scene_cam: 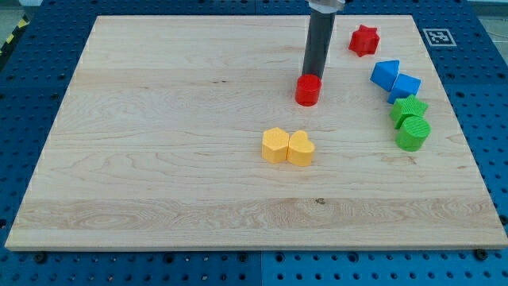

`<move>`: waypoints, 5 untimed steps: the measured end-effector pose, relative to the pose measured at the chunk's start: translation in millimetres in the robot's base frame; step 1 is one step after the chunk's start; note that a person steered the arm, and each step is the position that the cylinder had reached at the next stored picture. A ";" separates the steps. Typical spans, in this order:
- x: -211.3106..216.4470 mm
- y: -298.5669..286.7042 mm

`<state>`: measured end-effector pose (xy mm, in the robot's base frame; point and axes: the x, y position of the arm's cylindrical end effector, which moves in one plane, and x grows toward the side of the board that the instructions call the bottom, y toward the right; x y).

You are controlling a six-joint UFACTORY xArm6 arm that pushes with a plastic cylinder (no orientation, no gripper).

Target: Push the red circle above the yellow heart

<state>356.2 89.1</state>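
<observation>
The red circle (308, 90) is a short red cylinder on the wooden board (159, 159), right of centre in the upper half. My tip (313, 75) touches its top edge from the view's top side. The yellow heart (301, 148) lies below the red circle, near the board's centre, touching a yellow hexagon (275, 145) on its left. The red circle is above the heart and slightly to its right, with a gap between them.
A red star (363, 40) sits near the top right. Two blue blocks (385, 74) (406, 86) and two green blocks, a star (408, 107) and a cylinder (413, 133), cluster along the right side. The board's right edge is close to them.
</observation>
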 end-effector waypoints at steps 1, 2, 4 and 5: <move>3.9 -0.4; 30.5 0.2; 72.1 -8.0; 77.1 -5.7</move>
